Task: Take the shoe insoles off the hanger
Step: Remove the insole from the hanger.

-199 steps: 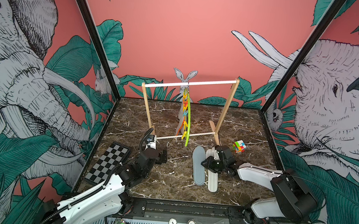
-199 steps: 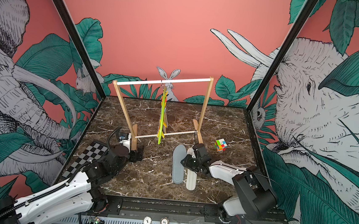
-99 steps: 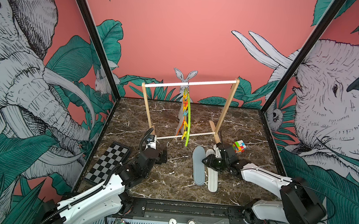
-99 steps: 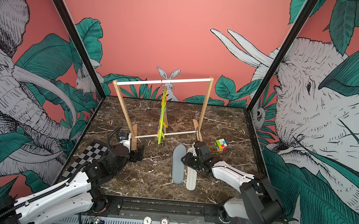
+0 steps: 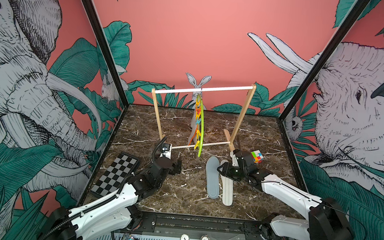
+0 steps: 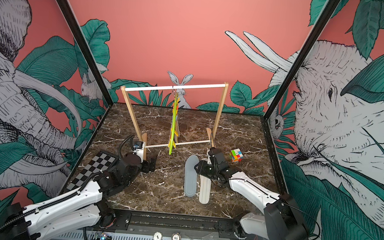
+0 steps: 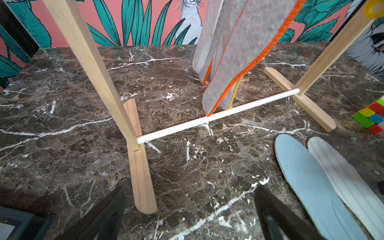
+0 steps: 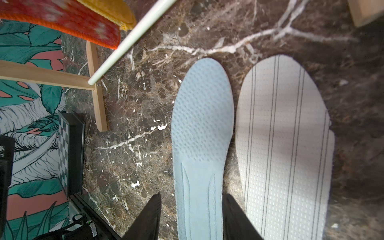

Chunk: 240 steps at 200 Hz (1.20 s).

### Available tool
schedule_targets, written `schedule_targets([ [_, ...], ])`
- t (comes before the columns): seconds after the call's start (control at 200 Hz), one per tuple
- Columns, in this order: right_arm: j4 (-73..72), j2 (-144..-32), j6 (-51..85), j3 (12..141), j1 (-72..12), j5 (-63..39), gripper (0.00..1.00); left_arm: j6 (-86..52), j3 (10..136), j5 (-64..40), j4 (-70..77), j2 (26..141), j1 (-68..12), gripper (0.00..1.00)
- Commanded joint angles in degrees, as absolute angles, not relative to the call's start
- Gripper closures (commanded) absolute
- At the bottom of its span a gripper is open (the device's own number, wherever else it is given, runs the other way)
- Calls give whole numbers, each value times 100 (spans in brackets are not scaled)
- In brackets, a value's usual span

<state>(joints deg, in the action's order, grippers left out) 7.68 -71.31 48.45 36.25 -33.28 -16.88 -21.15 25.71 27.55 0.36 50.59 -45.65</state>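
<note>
On the tabletop (image 5: 180,190), at five o'clock from the hanger (image 5: 201,126), the grey-blue insole (image 5: 212,180) is below the parted right claw (image 8: 192,196); the left claw (image 7: 190,188) is spread wide.

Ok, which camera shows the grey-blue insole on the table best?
The right wrist view: the grey-blue insole is close, dimples and grooves clear. Both top views show its full length, small; the left wrist view shows part.
</note>
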Motion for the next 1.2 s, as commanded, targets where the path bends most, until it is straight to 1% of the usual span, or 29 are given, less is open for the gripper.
schedule_targets([
  [0.0, 940, -7023, 4626, 3820, -3323, -1565, 48, -1815, 2497, 2712, 535, 5262, -4544, 2],
  [0.2, 838, -7081, 4544, 4034, -3305, -1454, 43, -1467, 2330, 2558, 1409, 5689, -4544, 2],
  [0.4, 510, -7024, 4436, 4233, -3310, -1284, 40, -770, 1941, 2396, 2871, 6041, -4544, 3],
  [0.58, 699, -7064, 4272, 4520, -3305, -1442, 38, -46, 1973, 2277, 3555, 6766, -4546, 2],
  [0.805, 550, -7159, 4398, 4516, -3305, -1692, 37, 354, 2087, 2269, 4985, 7971, -4529, 3],
  [0.89, 576, -7123, 4404, 4492, -3305, -1699, 38, 282, 2249, 2182, 5387, 8479, -4468, 4],
  [1.0, 685, -7023, 4378, 4491, -3296, -1671, 39, 122, 2439, 2018, 5880, 9063, -4296, 10],
  [1.195, 876, -6780, 4342, 4450, -3279, -1617, 38, 44, 2769, 1938, 6203, 9671, -4120, 17],
])
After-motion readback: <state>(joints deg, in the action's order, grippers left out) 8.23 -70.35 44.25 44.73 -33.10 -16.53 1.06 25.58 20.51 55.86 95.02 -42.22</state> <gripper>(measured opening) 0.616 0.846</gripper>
